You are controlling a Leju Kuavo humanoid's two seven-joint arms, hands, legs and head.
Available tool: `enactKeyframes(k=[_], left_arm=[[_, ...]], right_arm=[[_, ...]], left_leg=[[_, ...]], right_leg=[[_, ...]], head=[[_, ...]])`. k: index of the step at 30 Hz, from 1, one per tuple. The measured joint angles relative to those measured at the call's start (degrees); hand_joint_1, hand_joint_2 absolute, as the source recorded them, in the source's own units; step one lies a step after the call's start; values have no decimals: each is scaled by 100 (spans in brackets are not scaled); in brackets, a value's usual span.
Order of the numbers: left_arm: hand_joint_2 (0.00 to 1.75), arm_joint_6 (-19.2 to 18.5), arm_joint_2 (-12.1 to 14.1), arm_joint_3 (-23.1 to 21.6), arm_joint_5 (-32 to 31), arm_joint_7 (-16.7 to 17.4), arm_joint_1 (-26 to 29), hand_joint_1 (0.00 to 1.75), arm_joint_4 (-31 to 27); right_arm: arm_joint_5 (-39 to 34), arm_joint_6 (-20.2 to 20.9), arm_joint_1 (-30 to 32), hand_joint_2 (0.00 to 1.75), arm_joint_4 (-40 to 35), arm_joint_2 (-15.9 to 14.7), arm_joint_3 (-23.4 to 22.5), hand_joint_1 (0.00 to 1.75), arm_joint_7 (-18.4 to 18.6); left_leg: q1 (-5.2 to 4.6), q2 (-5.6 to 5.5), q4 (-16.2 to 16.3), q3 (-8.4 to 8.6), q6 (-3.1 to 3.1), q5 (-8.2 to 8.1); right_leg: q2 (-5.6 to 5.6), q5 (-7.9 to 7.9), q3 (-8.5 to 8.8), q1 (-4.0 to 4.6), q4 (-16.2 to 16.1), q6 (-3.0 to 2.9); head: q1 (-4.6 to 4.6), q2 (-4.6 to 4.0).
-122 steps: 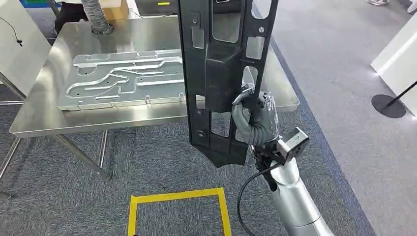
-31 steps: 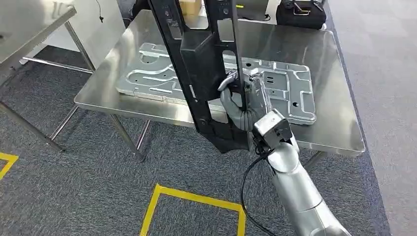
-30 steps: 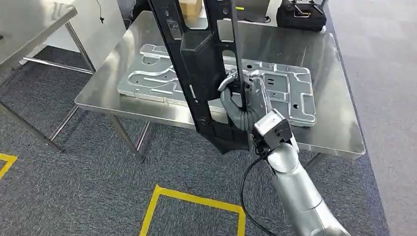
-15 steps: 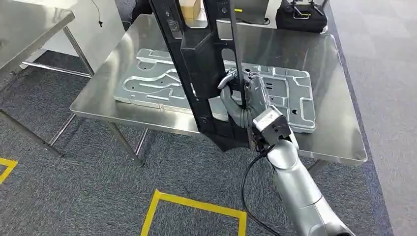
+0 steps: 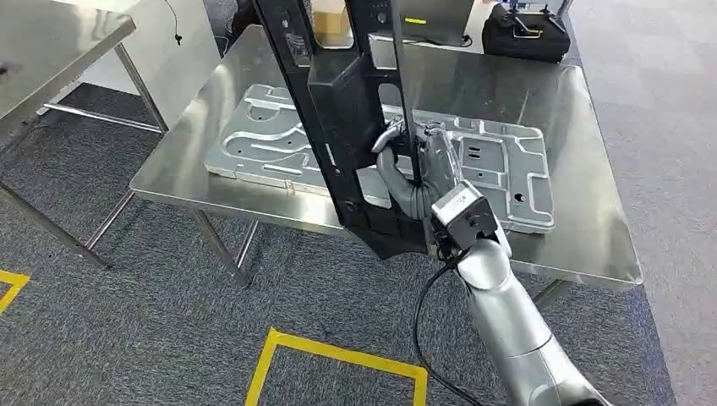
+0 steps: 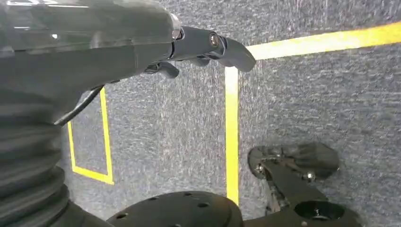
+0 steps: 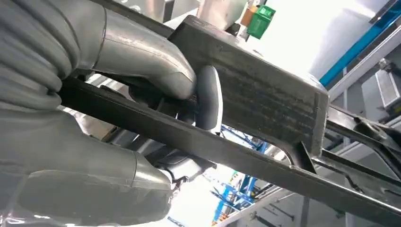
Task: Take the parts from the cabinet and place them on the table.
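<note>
Carrying step: the right hand [image 5: 416,173] holds the black frame part [image 5: 347,118] upright in front of the steel table [image 5: 592,237]; by my reading the part is out of the cabinet and at the point of being set down.

Part's place: its lower end hangs at the table's near edge, off the surface, and its upper end runs out of the head view past the top.

Already on the table: a silver stamped panel [image 5: 507,165] lies flat across the middle, behind the black part.

Next move, as a judgement: the part must go forward over the tabletop, tip toward flat, and come down either on a bare stretch or onto the panel; the panel takes up much of the surface, so room is tight.

Right fingers: wrapped through an opening in the frame and closed around one of its bars; in the right wrist view the thumb [image 7: 142,61] presses against the bar from one side while the other fingers clamp from beneath.

Left hand [image 6: 203,47]: hangs over the grey carpet and yellow floor tape [image 6: 231,132], holding nothing; the fingers seem loosely extended, though the wrist cover hides most of them.

Risk: a long part held near one end may swing or slip as it tilts.
</note>
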Motion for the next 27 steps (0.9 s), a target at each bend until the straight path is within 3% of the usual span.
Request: enactKeyframes(k=[3,4,5,6,8,9,11,13,14,15,16,18,19,20,21,23,24,25,26,27], left_arm=[[175,0,0,2,-4,0,5,0,0],[175,0,0,2,-4,0,8,0,0],[175,0,0,2,-4,0,8,0,0],[175,0,0,2,-4,0,7,0,0],[175,-2,0,2,-4,0,5,0,0],[175,-4,-15,2,-9,0,7,0,2],[175,-9,-11,2,-7,0,15,0,2],[175,-9,-9,2,-7,4,17,0,2],[175,0,-2,2,-7,9,14,0,0],[175,0,-2,2,-7,9,14,0,0],[175,2,0,2,-7,9,14,0,0],[175,7,18,4,-7,0,17,0,0],[175,7,28,4,-9,-2,19,0,0],[175,7,35,4,-9,-4,35,0,0],[175,9,39,7,-9,-13,40,0,0],[175,9,50,13,-11,-44,46,0,0],[175,11,55,17,-11,-57,44,0,0],[175,11,55,22,-13,-61,26,0,0],[175,17,57,22,-13,-70,21,0,0],[175,26,55,24,-13,-70,32,0,0]], right_arm=[[0,-2,22,175,9,-2,0,173,-2],[0,-2,42,175,13,-2,0,173,-2],[0,-2,57,175,13,-4,0,173,-2],[0,0,56,175,15,-4,2,173,-2],[0,-2,36,175,11,-2,2,173,-2],[0,-2,23,175,7,-2,2,173,-2],[0,-2,9,175,7,-2,4,173,-4],[0,0,8,175,7,-2,4,173,-4],[0,-2,4,175,2,0,4,173,-7],[0,-2,-6,175,2,2,4,173,-7],[0,-2,-18,175,2,2,4,173,-7],[0,0,-10,175,9,2,4,173,-7],[0,0,1,175,15,2,4,173,-7],[0,-2,12,175,24,2,6,173,-7],[0,-2,14,175,24,2,7,173,-7],[0,-2,7,175,24,4,7,173,-11],[0,-2,2,175,26,13,7,173,-18],[-2,-4,-10,175,26,15,7,173,-35],[-2,-7,-13,175,28,22,13,173,-50],[-2,-9,-18,175,31,31,22,173,-57]], left_leg=[[-14,5,5,-11,33,-7],[-19,4,6,-11,36,-9],[-25,1,6,-2,42,-13],[-31,-6,6,10,42,-21],[-51,-19,3,56,27,-42],[-48,-19,0,59,13,-52],[-64,-19,8,44,-47,-78],[-50,-7,-32,69,-106,-78],[-73,-2,-8,66,-135,-112],[-58,7,120,32,-165,-203],[-55,6,439,-109,-187,-403],[-32,7,1388,-586,-240,-833],[-28,7,1748,-778,-256,-922],[-19,7,1800,-832,-267,-844],[-10,9,1575,-754,-277,-644],[16,17,570,-297,-290,-89],[34,30,137,-122,-298,10],[-16,13,64,-94,-240,-127],[-11,4,67,-91,-134,-147],[1,-1,29,-80,-94,-157]], right_leg=[[2,-641,-682,-8,1394,53],[2,-687,-827,-12,1668,52],[2,-587,-828,-12,1630,41],[2,-382,-691,-10,1334,19],[4,153,-124,23,204,-76],[3,198,56,50,-187,-134],[-17,199,63,86,-220,-136],[-3,200,67,97,-242,-181],[-14,236,115,13,-328,-216],[-26,241,152,20,-365,-233],[-32,236,160,18,-365,-261],[-37,221,160,27,-358,-281],[-37,217,158,28,-353,-282],[-35,208,162,25,-346,-278],[-30,194,166,20,-333,-268],[-16,145,175,1,-270,-223],[-15,108,163,13,-226,-185],[0,23,135,51,-211,-139],[1,-11,147,47,-245,-106],[2,-3,190,54,-254,-76]], head=[[0,0],[0,0],[0,0],[0,0],[0,0],[0,0],[0,0],[0,0],[0,0],[0,0],[0,0],[0,0],[0,0],[0,0],[0,0],[0,0],[0,0],[0,0],[-2,0],[0,0]])
